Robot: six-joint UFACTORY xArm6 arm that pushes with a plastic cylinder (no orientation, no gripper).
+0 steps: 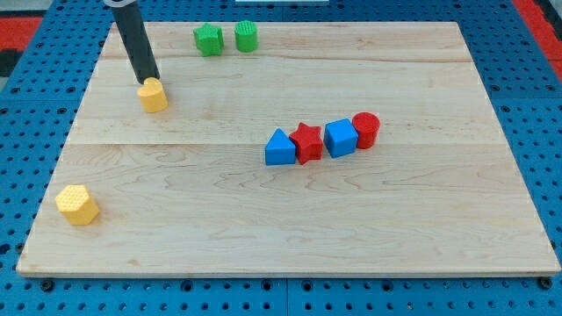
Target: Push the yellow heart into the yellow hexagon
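The yellow heart point(153, 95) lies near the view's upper left of the wooden board. The yellow hexagon point(77, 204) lies near the board's lower left corner, well below and left of the heart. My tip point(149, 80) is at the heart's upper edge, touching it or nearly so, with the dark rod slanting up to the left.
A green star-like block point(208, 39) and a green cylinder point(247, 36) sit at the top edge. A row of a blue triangle point(280, 148), red star point(306, 141), blue cube point(340, 138) and red cylinder point(366, 129) lies right of centre. The board's left edge point(54, 167) is close to the hexagon.
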